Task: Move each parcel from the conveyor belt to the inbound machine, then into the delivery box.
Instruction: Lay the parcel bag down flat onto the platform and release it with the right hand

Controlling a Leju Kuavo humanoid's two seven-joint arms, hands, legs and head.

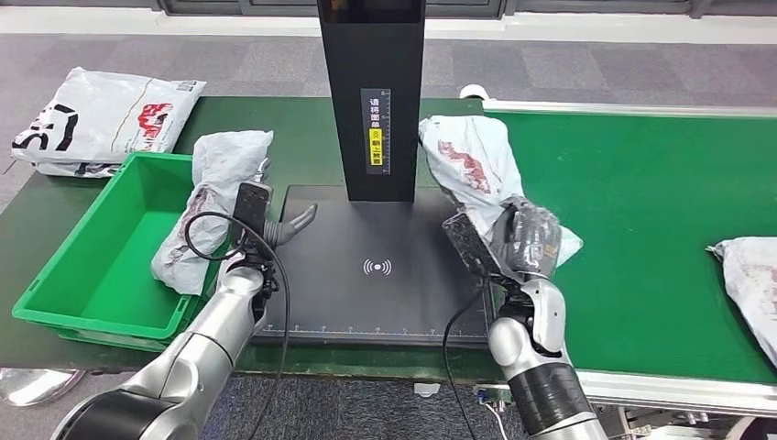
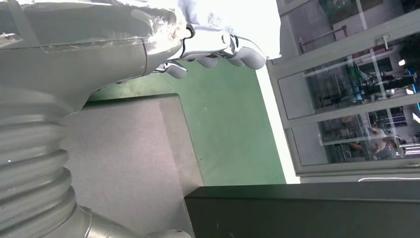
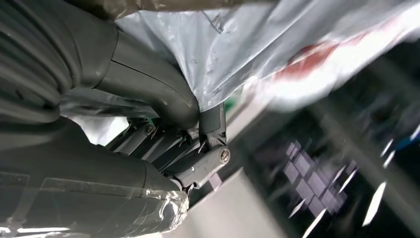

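Note:
A grey plastic parcel (image 1: 216, 197) lies slanted over the right wall of the green delivery box (image 1: 92, 266). My left hand (image 1: 254, 213) is at its side, fingers extended against the white parcel (image 2: 233, 17) in the left wrist view (image 2: 213, 49), thumb sticking out over the black scanner plate (image 1: 366, 284). A second grey parcel with red print (image 1: 469, 163) sits at the plate's right edge beside the black column (image 1: 371, 92). My right hand (image 1: 530, 240) grips its near end; the right wrist view shows thumb and fingers (image 3: 198, 148) closed on the plastic (image 3: 237, 44).
The green conveyor belt (image 1: 641, 183) runs on the right and carries another parcel (image 1: 753, 280) at its far right. A large white parcel (image 1: 101, 115) lies on the table behind the box. Cables hang from both wrists.

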